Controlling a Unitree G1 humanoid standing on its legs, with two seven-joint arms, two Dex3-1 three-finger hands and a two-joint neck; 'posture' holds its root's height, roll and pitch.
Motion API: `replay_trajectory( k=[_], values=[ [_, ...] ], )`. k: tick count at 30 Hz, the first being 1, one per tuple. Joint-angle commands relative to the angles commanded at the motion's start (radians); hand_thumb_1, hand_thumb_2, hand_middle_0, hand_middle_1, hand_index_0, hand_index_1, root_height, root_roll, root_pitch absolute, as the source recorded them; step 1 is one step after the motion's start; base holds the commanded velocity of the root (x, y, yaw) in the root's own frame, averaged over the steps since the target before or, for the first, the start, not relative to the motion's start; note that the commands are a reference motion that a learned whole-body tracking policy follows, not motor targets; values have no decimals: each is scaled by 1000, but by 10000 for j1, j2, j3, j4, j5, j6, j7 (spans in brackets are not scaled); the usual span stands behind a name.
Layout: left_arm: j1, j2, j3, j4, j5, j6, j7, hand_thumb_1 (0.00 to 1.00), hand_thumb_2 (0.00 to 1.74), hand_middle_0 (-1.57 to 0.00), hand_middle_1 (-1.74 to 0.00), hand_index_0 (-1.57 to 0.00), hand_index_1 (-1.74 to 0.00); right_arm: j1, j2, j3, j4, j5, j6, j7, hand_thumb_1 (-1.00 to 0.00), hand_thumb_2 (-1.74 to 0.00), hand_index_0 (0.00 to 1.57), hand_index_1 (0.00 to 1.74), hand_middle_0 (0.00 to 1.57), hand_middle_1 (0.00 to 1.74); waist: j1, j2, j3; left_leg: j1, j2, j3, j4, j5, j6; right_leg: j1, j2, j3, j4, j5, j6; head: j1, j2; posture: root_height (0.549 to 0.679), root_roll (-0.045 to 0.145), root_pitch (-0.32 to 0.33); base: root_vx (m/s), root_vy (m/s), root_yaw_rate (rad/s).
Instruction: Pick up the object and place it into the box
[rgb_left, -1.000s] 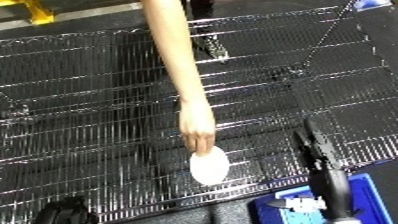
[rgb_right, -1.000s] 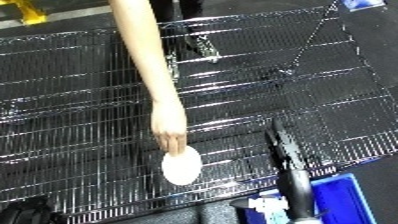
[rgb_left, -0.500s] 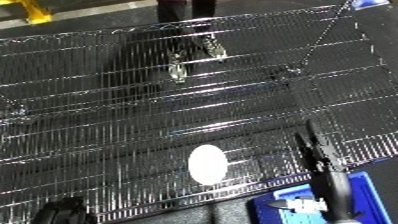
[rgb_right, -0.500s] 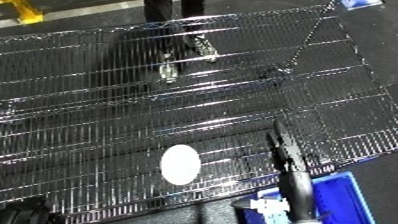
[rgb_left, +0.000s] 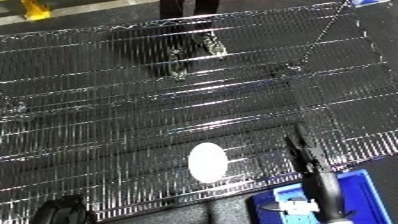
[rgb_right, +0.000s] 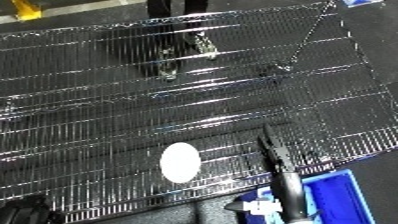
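Note:
A white oval object (rgb_left: 207, 161) lies flat on the wire mesh table (rgb_left: 133, 100), near its front edge. My right hand (rgb_left: 298, 146) reaches up from the lower right, its black fingers straight and close together, a short way to the right of the object and not touching it. Under that forearm, past the table's front edge, sits the blue bin (rgb_right: 342, 197). A dark shape at the lower left corner is my left hand (rgb_left: 59, 213); little of it shows.
The mesh table fills most of the view, and dark floor shows through it. A thin wire or rod (rgb_left: 322, 31) slants across the far right part of the table. A small white part (rgb_left: 299, 205) shows by my right wrist at the bin.
A person's arm that held the white object down on the mesh a second ago has pulled away out of view. The object stays where it was laid. My hands have barely moved.

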Motion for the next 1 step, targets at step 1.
replay_trajectory(
  k=[1],
  values=[
    [-42, -6, -34, 24, 8, -18, 18, 1000, 1740, -1570, -1740, -1570, -1740, -53, -10, 54, 79, -31, 13, -13, 0, 0, 0, 0, 0, 0, 13, 5, 18, -16, -10, -14, 15, -3, 1, -22, -6, 1, 23, -1, 4, -12, -106, 650, 43, -117, -10, 15, 56]
  ],
)
